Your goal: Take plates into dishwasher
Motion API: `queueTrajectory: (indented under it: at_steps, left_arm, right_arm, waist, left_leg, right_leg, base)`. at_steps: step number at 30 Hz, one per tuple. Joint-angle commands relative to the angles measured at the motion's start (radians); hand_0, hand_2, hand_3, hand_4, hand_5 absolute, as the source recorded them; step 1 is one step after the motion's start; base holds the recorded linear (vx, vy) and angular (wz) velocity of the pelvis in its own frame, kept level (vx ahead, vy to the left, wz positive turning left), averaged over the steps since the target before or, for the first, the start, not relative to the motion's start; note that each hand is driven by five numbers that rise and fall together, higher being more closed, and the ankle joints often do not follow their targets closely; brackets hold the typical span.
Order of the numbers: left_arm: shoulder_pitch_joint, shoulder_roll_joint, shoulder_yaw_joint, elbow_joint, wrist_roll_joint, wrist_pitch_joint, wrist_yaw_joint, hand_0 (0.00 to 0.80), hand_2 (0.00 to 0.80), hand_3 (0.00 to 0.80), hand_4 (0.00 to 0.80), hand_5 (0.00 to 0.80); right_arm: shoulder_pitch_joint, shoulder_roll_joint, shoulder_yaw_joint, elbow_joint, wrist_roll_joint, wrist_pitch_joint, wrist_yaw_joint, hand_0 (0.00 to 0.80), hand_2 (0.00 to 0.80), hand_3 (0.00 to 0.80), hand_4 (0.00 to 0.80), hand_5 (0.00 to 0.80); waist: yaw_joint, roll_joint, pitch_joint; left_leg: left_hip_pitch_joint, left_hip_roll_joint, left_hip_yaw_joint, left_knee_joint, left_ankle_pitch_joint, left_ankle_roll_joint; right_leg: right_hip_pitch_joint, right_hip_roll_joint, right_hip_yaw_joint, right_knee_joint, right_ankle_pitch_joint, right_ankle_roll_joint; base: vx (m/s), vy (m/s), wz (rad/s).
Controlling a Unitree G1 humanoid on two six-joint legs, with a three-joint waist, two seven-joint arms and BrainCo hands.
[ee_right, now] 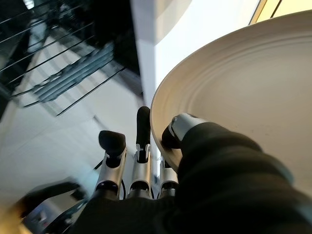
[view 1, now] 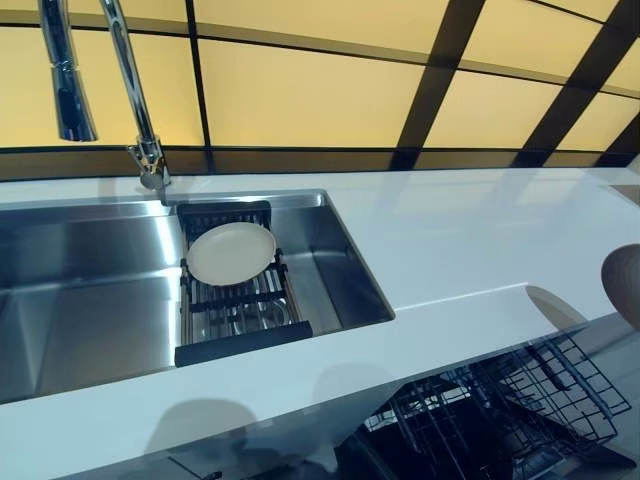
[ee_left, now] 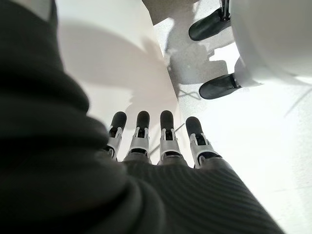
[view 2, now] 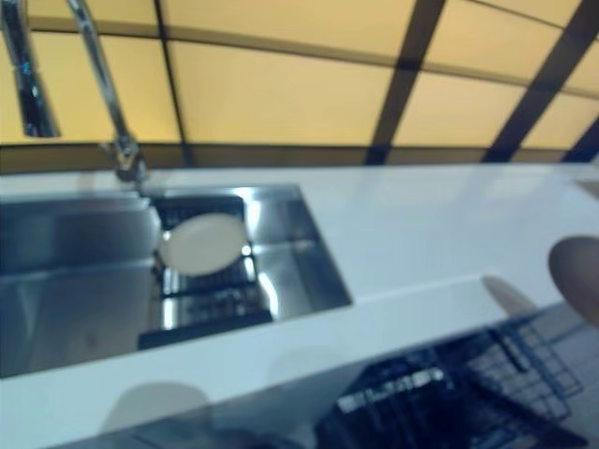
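Gripping a cream plate [ee_right: 243, 92] by its rim between thumb and fingers, the right hand [ee_right: 146, 161] hangs to the right of the open dishwasher rack [view 1: 520, 400]. Another cream plate [view 1: 231, 252] rests on the dark rack [view 1: 240, 310] across the sink [view 1: 90, 300]. Left hand [ee_left: 156, 146] hangs with fingers straight, holding nothing

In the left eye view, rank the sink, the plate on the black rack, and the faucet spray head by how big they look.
1. Sink, largest.
2. Plate on the black rack.
3. Faucet spray head, smallest, though it sits nearer the camera, so true size is unsure.
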Motion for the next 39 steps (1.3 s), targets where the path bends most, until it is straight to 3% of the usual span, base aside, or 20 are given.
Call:
queueTrajectory:
  at_steps: [1,10,14,17,19,23,26,28,39]
  left_arm:
    - [-0.051,0.008,-0.017,0.029,0.034,-0.015,-0.007,0.000,0.000,0.000,0.000,0.000]
    - [-0.066,0.011,-0.002,0.023,0.055,-0.012,0.001,0.000,0.000,0.000,0.000,0.000]
    - [-0.066,0.018,-0.003,0.015,0.077,-0.027,-0.002,0.000,0.000,0.000,0.000,0.000]
    - [-0.071,0.032,-0.001,-0.011,0.091,-0.025,-0.003,0.000,0.000,0.000,0.000,0.000]
    - [-0.076,0.045,0.003,-0.024,0.084,-0.022,0.001,0.000,0.000,0.000,0.000,0.000]
    - [-0.093,0.063,0.029,-0.034,0.070,-0.003,0.012,0.000,0.000,0.000,0.000,0.000]
    - [-0.089,0.057,0.033,-0.022,0.072,-0.020,0.014,0.000,0.000,0.000,0.000,0.000]
    - [-0.093,0.047,0.032,-0.017,0.063,-0.028,0.023,0.000,0.000,0.000,0.000,0.000]
    - [-0.097,-0.001,0.015,-0.030,0.049,-0.054,0.028,0.000,0.000,0.000,0.000,0.000]
  right_arm:
    - [-0.021,-0.016,-0.089,-0.039,-0.021,-0.067,0.006,0.800,0.800,0.800,0.800,0.800]
    - [0.014,0.075,-0.044,-0.100,-0.087,-0.049,0.038,0.800,0.800,0.800,0.800,0.800]
    - [0.038,0.121,-0.015,-0.145,-0.126,-0.054,0.050,0.800,0.800,0.800,0.800,0.800]
    - [0.027,0.163,0.008,-0.184,-0.159,-0.070,0.056,0.800,0.800,0.800,0.800,0.800]
    - [0.002,0.180,0.034,-0.211,-0.183,-0.056,0.054,0.800,0.800,0.800,0.800,0.800]
    - [-0.032,0.201,0.090,-0.271,-0.207,-0.016,0.053,0.800,0.800,0.800,0.800,0.800]
    - [-0.042,0.214,0.124,-0.278,-0.225,0.009,0.035,0.800,0.800,0.800,0.800,0.800]
    - [-0.060,0.213,0.153,-0.274,-0.247,0.025,0.036,0.800,0.800,0.800,0.800,0.800]
    - [-0.091,0.244,0.205,-0.387,-0.302,0.112,0.041,0.800,0.800,0.800,0.800,0.800]
  waist:
    - [0.011,0.010,-0.003]
    - [-0.012,0.027,0.021]
    - [-0.031,0.031,0.064]
    - [-0.033,0.030,0.119]
    - [-0.033,0.043,0.145]
    - [-0.017,0.058,0.160]
    - [0.020,0.046,0.140]
    - [0.032,0.046,0.138]
    - [0.017,0.068,0.146]
  left_leg:
    - [0.036,0.023,0.020,0.004,-0.101,0.050]
    - [0.040,0.019,0.056,0.004,-0.104,0.061]
    - [0.023,0.010,0.098,0.064,-0.130,0.075]
    - [0.012,0.007,0.123,0.082,-0.135,0.076]
    - [0.016,0.013,0.122,0.066,-0.137,0.078]
    - [-0.008,0.019,0.146,0.031,-0.099,0.081]
    - [-0.057,0.006,0.140,0.034,-0.072,0.050]
    - [-0.071,0.003,0.122,0.025,-0.060,0.036]
    - [-0.059,-0.003,0.114,0.004,-0.060,0.038]
  right_leg:
    - [-0.058,0.031,0.044,0.045,0.040,0.061]
    - [-0.087,0.023,0.053,0.071,0.045,0.072]
    - [-0.131,0.009,0.064,0.096,0.070,0.088]
    - [-0.191,-0.007,0.032,0.116,0.136,0.115]
    - [-0.209,0.002,-0.017,0.194,0.100,0.121]
    - [-0.212,0.016,-0.106,0.324,-0.007,0.099]
    - [-0.125,0.005,-0.154,0.138,-0.009,0.074]
    - [-0.111,0.006,-0.141,0.087,0.005,0.069]
    - [-0.128,0.025,-0.121,0.074,0.001,0.038]
  base:
    - [-0.014,-0.012,-0.21]
    - [-0.017,0.012,-0.15]
    - [-0.043,0.058,-0.27]
    - [-0.153,0.043,-0.32]
    - [-0.155,0.064,-0.53]
    - [-0.149,0.002,-0.37]
    - [-0.110,-0.088,-0.27]
    - [-0.098,-0.059,-0.34]
    - [-0.057,-0.027,-0.06]
